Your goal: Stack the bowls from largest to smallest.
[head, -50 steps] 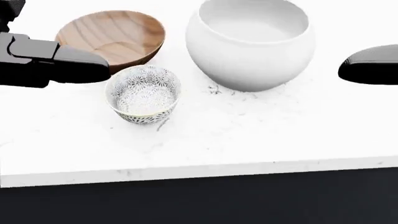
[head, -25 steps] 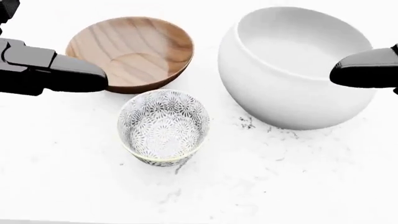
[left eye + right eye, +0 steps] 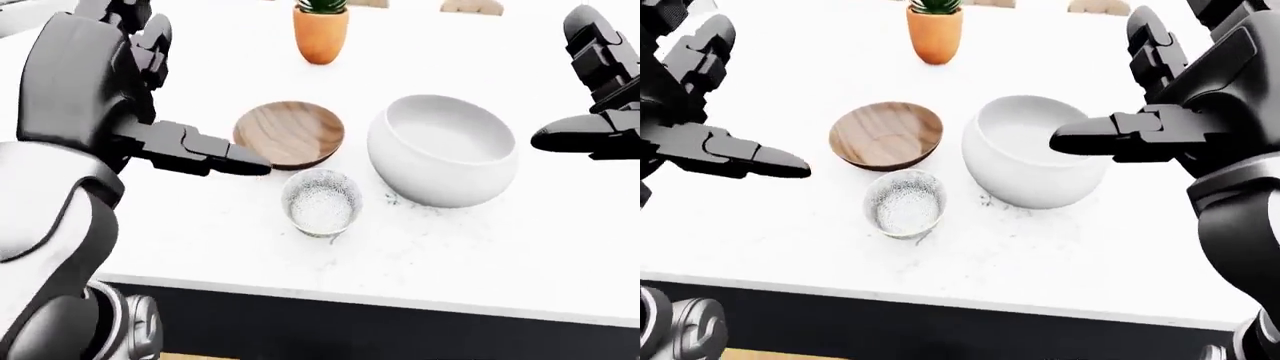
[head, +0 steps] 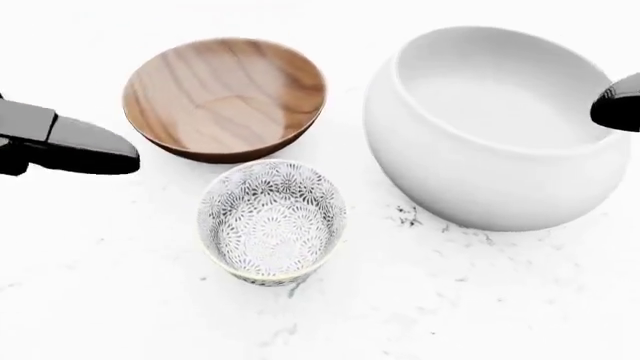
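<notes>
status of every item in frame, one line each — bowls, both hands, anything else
white bowl: upright, empty, nothing stacked in it
wooden bowl: upright, empty, alone on the counter
patterned bowl: upright, empty, apart from the other two
left hand: open, holding nothing, left of the bowls
right hand: open, holding nothing, over the white bowl
potted plant: upright, beyond the bowls

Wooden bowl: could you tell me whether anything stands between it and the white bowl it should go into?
Nothing visible does. The wooden bowl and white bowl sit apart with bare counter between; the patterned bowl lies below that gap.
</notes>
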Tool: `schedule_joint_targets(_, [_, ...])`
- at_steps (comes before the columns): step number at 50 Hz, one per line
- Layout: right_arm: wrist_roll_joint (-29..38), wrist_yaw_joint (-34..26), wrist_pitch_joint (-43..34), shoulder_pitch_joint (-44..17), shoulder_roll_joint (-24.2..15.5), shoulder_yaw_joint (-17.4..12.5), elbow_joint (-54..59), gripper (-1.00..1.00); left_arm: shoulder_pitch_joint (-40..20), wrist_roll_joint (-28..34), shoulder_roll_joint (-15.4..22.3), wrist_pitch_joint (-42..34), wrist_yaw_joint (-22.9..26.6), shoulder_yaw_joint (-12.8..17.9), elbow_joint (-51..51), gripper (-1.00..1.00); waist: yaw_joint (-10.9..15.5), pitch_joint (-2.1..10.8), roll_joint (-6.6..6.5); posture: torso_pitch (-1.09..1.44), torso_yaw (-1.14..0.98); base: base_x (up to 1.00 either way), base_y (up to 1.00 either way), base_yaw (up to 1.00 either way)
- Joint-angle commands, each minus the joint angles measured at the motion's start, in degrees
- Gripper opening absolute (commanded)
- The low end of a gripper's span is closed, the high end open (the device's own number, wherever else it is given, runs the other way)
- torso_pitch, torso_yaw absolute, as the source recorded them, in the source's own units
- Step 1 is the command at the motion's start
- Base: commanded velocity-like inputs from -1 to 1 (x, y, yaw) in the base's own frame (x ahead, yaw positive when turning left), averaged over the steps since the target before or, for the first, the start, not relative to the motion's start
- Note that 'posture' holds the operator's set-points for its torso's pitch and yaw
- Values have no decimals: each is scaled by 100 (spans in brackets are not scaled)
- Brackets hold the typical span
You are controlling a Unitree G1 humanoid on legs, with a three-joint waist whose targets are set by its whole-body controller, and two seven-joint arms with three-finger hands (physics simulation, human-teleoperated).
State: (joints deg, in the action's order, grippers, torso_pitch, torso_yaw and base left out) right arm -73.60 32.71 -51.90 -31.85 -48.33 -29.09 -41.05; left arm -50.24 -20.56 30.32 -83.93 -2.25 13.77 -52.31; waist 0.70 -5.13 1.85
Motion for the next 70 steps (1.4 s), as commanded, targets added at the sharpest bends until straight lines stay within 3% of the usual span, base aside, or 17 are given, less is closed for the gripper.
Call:
schedule_joint_targets(1, [-15, 29, 167, -73, -154, -174, 57, 100, -38, 140, 219, 367, 430, -181, -252, 100, -39, 98, -35, 0, 0, 0, 0, 0])
schedule_joint_targets(4, [-42, 16, 256, -20, -222, -226, 123, 100, 98, 581, 423, 826, 870, -543, -432, 100, 47, 220, 203, 0, 0, 0, 0, 0])
schedule_joint_targets(5, [-13, -16, 285, 4, -239, -227, 149, 100, 93, 787, 468, 911, 990, -707, -482, 100, 69, 162, 134, 0, 0, 0, 0, 0])
schedule_joint_targets(6, [26, -51, 309, 31, -243, -221, 164, 100, 114, 1037, 491, 1076, 1109, -863, -510, 100, 59, 131, 146, 0, 0, 0, 0, 0])
schedule_joint_targets(12, [-93, -107, 364, 204, -424, -507, 276, 100, 223, 3056, 490, 2154, 2380, -1898, -669, 100, 78, 132, 147, 0, 0, 0, 0, 0])
schedule_joint_targets(15, [-147, -102, 417, 260, -512, -577, 321, 100, 409, 4373, 97, 2760, 3346, -2365, -604, 100, 88, 138, 150, 0, 0, 0, 0, 0])
schedule_joint_targets(18, [-196, -110, 472, 282, -607, -630, 396, 100, 751, 5728, -588, 3722, 4561, -2503, -509, 100, 106, 152, 167, 0, 0, 0, 0, 0])
schedule_joint_targets(22, [-296, -85, 558, 359, -717, -703, 432, 100, 1100, 6892, -1804, 5055, 5729, -2254, -320, 100, 127, 173, 224, 0, 0, 0, 0, 0])
schedule_joint_targets(26, [-336, -63, 604, 392, -781, -712, 437, 100, 1451, 7263, -2359, 6236, 6225, -2057, -197, 100, 140, 188, 286, 0, 0, 0, 0, 0])
schedule_joint_targets(34, [-344, -84, 646, 478, -802, -800, 452, 100, 2107, 7502, -2774, 7717, 6236, -2008, 49, 100, 186, 217, 358, 0, 0, 0, 0, 0])
schedule_joint_targets(41, [-163, -194, 692, 512, -701, -745, 482, 100, 2436, 7576, -2902, 8267, 6126, -2017, 229, 100, 213, 211, 369, 0, 0, 0, 0, 0])
schedule_joint_targets(49, [-176, -174, 663, 510, -673, -787, 479, 100, 2585, 7701, -3029, 8584, 6037, -2115, 433, 62, 239, 201, 370, 0, 0, 0, 0, 0])
schedule_joint_targets(58, [-306, -123, 653, 600, -733, -928, 444, 100, 2927, 7826, -3069, 8960, 5841, -2215, 683, 39, 226, 199, 373, 0, 0, 0, 0, 0])
schedule_joint_targets(70, [-222, -125, 690, 591, -685, -864, 453, 100, 3006, 7952, -2993, 9278, 5404, -2094, 1319, 5, 194, 219, 363, 0, 0, 0, 0, 0])
